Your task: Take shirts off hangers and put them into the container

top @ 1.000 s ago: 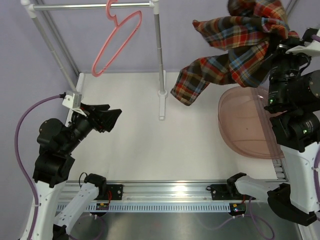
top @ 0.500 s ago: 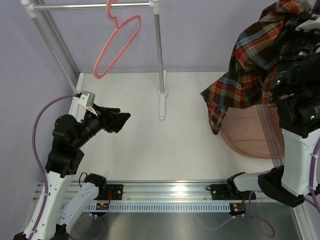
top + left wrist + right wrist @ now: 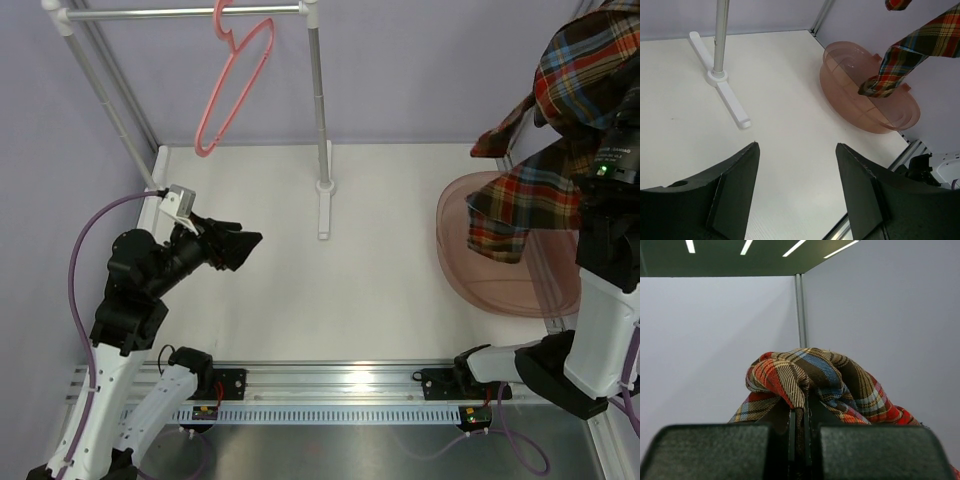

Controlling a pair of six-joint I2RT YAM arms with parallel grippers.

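Shirt (image 3: 572, 85), pinched in right tool (image 3: 799, 421), dangles over tub (image 3: 470, 275); rack foot (image 3: 322, 215) lies before part-open left tool (image 3: 797, 147).

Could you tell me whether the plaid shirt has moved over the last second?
Yes. The plaid shirt has swung right, away from the rack's upright post, and its lower end now hangs over the pink tub.

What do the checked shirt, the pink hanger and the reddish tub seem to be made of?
The shirt: soft woven cloth, likely flannel; matte, it drapes and creases. The hanger: probably plastic; thin, smooth, evenly pink, moulded curves. The tub: translucent plastic, slightly glossy; its ribs show through the wall.
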